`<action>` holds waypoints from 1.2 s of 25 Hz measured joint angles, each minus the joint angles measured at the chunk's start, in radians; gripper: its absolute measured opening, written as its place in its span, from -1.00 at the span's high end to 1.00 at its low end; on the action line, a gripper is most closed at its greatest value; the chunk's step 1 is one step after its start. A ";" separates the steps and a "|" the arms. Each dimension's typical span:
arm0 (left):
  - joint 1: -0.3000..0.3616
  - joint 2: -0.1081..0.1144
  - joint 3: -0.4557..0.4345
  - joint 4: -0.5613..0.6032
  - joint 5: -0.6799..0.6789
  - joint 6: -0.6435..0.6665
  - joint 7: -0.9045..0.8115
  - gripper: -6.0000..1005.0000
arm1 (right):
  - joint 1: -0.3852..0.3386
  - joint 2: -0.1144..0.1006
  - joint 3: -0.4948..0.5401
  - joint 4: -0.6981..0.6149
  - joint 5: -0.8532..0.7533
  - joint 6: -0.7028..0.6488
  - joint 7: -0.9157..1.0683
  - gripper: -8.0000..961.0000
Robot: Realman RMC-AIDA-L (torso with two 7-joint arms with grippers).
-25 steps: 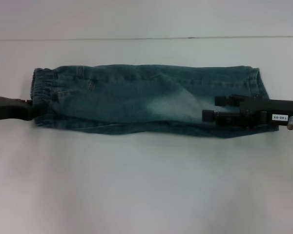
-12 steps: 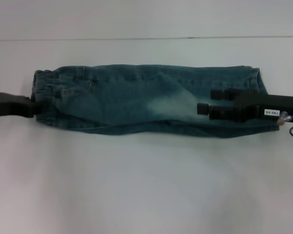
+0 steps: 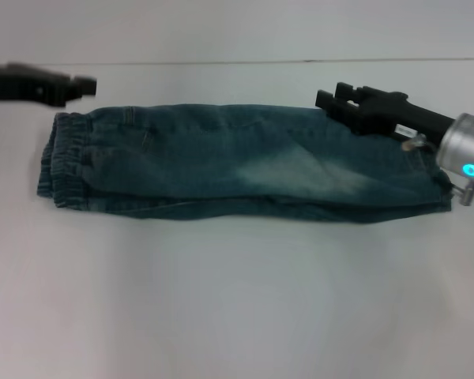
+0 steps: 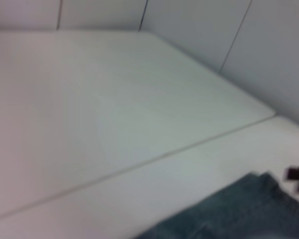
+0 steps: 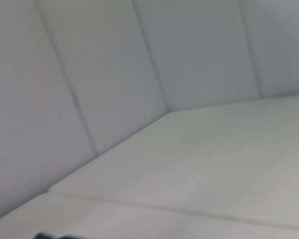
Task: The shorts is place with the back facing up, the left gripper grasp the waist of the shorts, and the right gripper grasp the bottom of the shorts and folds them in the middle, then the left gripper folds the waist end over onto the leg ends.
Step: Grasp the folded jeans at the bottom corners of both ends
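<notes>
The shorts (image 3: pixel 245 162) lie flat on the white counter (image 3: pixel 237 300) as a long, narrow band folded lengthwise, stretching across the middle of the head view from the left part of the frame to the right part. The waist (image 3: pixel 63 162), gathered and crinkled, is the end at the left of the frame; the bottom of the shorts (image 3: pixel 426 178) is the end at the right, where the denim runs flat toward a straight edge. A pale worn patch shows on the cloth right of center, and a lower layer of denim peeks out along the near edge. The left end effector (image 3: pixel 83 83) sits in the upper left of the frame, above and beyond the waist, apart from the cloth and holding nothing; whether its fingers are spread or closed cannot be told. The right end effector (image 3: pixel 332 96) is in the upper right of the frame, its black fingers pointing left over the far edge of the shorts, with a silver ring (image 3: pixel 466 150) showing a small blue-green light behind them; it holds no cloth, and its finger spacing cannot be told either. In the left wrist view a corner of the denim (image 4: pixel 229 214) shows at the lower right of the frame on the counter.
</notes>
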 joint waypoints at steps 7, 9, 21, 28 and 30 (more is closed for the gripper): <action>-0.032 0.018 -0.001 0.002 0.012 0.001 -0.052 1.00 | 0.073 0.002 -0.002 0.130 0.086 0.123 -0.172 0.13; -0.013 0.016 -0.018 0.001 0.007 -0.002 -0.051 1.00 | 0.065 -0.002 -0.008 0.126 0.085 0.092 -0.153 0.48; 0.116 -0.015 -0.058 -0.025 0.052 -0.084 -0.050 0.76 | -0.063 -0.023 -0.166 -0.153 0.043 -0.183 0.242 0.95; 0.127 -0.016 -0.058 -0.122 0.148 -0.185 -0.034 0.21 | -0.091 -0.038 -0.169 -0.352 -0.149 -0.419 0.437 0.73; 0.124 -0.016 -0.054 -0.148 0.161 -0.208 -0.024 0.06 | -0.092 -0.045 -0.169 -0.382 -0.196 -0.481 0.461 0.66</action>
